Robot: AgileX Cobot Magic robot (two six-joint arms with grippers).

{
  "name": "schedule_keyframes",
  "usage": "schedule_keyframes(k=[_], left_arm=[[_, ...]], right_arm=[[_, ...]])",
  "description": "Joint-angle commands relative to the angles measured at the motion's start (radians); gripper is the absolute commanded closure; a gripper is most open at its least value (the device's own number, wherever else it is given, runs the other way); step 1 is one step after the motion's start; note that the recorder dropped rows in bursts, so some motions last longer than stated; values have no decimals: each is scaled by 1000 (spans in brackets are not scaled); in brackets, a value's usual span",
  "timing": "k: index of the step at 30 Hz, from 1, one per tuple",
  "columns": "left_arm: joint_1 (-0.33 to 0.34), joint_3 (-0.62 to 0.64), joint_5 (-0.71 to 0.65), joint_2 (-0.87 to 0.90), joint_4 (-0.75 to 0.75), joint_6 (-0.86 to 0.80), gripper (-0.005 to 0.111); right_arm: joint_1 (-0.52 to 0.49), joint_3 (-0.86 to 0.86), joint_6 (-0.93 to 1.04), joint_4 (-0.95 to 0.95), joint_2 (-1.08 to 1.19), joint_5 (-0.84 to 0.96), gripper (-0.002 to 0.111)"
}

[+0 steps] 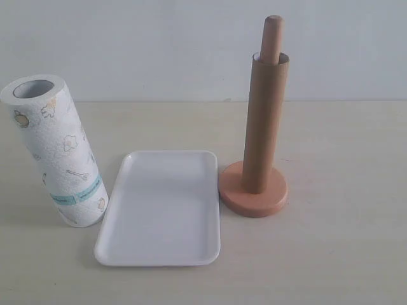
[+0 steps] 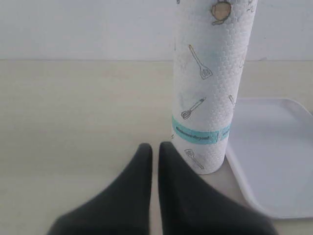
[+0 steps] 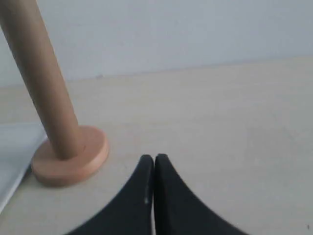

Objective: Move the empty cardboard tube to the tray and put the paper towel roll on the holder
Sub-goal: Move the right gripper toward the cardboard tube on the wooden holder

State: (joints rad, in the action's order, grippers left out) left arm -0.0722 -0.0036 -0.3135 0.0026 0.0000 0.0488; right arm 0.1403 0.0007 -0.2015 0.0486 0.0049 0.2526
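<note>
Vertically, the empty cardboard tube point(image 1: 264, 124) sleeves the holder point(image 1: 270, 198); left end effector point(image 2: 155, 150) and right end effector point(image 3: 154, 159) sit clenched.

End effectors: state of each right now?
Left end effector: closed, holding nothing.
Right end effector: closed, holding nothing.

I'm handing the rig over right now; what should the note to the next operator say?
Left gripper shut, empty, near the paper towel roll.
Right gripper shut, empty, near the holder.
Empty cardboard tube sits over the holder's post.
Roll stands on end beside the tray, which holds nothing.
Done: nothing yet.
To do: tube to tray, then roll onto holder.
</note>
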Motion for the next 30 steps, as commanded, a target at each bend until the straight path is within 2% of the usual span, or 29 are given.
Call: schedule_keyframes(k=[1, 3, 6, 8, 10, 14, 15, 16, 17, 19, 20, 22, 24, 27, 30], left_arm=[[2, 4, -3, -3, -8, -6, 103], [2, 4, -3, -3, -8, -6, 103], [2, 4, -3, -3, -8, -6, 103], [2, 4, -3, -3, -8, -6, 103], [2, 4, -3, -3, -8, -6, 103], [2, 4, -3, -3, -8, -6, 103], [2, 4, -3, -3, -8, -6, 103], [2, 4, -3, -3, -8, -6, 103], [2, 4, -3, -3, -8, -6, 103], [2, 4, -3, -3, -8, -6, 103], [2, 4, -3, -3, -8, -6, 103], [2, 4, -3, -3, -8, -6, 103], [2, 4, -3, -3, -8, -6, 103], [2, 4, -3, -3, -8, -6, 103], [2, 4, -3, -3, -8, -6, 103]], right_arm=[[-2, -1, 20, 16, -5, -236, 108], [-2, -1, -5, 4, -5, -403, 108], [-2, -1, -147, -14, -5, -699, 108], [-2, -1, -155, 1, -5, -884, 108], [-2, -42, -155, 24, -5, -947, 108], [-2, -225, -155, 34, 26, -812, 108], [-2, -338, -155, 84, 108, -689, 108], [-2, -382, -157, 121, 151, -636, 108], [-2, -476, -197, 176, 270, -480, 108], [-2, -560, -237, 174, 471, -253, 108], [-2, -569, -237, 172, 523, -211, 108], [-2, -571, -253, 148, 683, -159, 108], [-2, -571, -259, 28, 856, -137, 108], [11, -571, -212, 26, 1024, -106, 108], [121, -571, -124, 26, 1146, -146, 108]])
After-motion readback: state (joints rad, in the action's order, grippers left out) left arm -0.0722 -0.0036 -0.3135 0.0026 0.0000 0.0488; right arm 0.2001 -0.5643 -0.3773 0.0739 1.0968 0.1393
